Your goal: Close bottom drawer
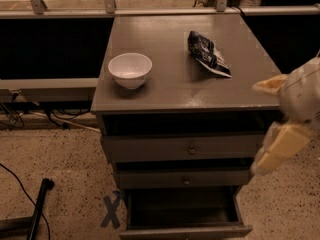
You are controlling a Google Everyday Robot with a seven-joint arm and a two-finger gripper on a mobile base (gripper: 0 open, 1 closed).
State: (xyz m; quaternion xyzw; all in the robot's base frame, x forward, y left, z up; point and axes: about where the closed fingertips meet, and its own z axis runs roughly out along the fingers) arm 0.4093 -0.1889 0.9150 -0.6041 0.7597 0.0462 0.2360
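The bottom drawer is the lowest of three grey-brown drawers. It is pulled out towards me, showing a dark, empty interior, and its front runs along the bottom edge of the view with the knob out of view. The middle drawer and the top drawer each stick out a little. My gripper hangs at the right side of the cabinet, higher than the cabinet top. Its cream fingers are spread apart and hold nothing. It is above and to the right of the bottom drawer, not touching it.
A white bowl and a dark snack bag lie on the cabinet top. A blue X is marked on the speckled floor at left, near a black pole and cables. A dark counter with a rail runs behind.
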